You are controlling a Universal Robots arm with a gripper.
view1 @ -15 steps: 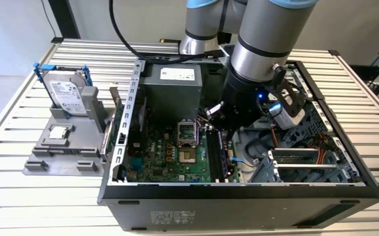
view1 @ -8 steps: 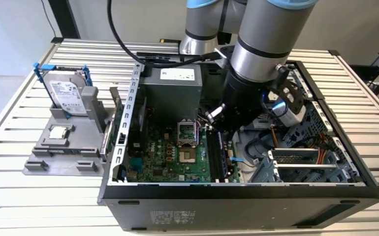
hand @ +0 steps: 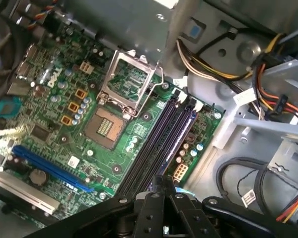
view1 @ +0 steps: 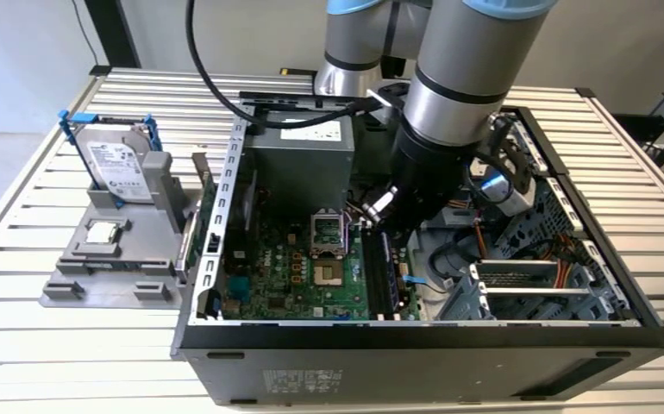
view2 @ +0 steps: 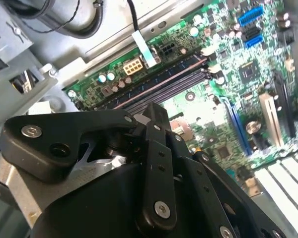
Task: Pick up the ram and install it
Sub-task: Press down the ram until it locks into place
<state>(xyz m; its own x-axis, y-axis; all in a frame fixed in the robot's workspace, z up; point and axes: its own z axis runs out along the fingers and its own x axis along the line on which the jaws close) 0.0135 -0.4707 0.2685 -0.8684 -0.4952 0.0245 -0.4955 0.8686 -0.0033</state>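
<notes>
**Seated, or nearly so**

The gripper (hand: 164, 184), fingers drawn together, hangs low over the memory slots (hand: 151, 146) at lower middle of the first wrist view. The ram (hand: 181, 136) is, I judge, the bluish strip there. It is light, stiff and fragile, so hold it by the long edges.

No readable text except DELL on the motherboard. Hard drive (view1: 117, 164) label, power supply (view1: 300, 147) sticker, case front sticker (view1: 309, 380), motherboard (hand: 64, 114) markings near the gripper: print too small to read.
</notes>
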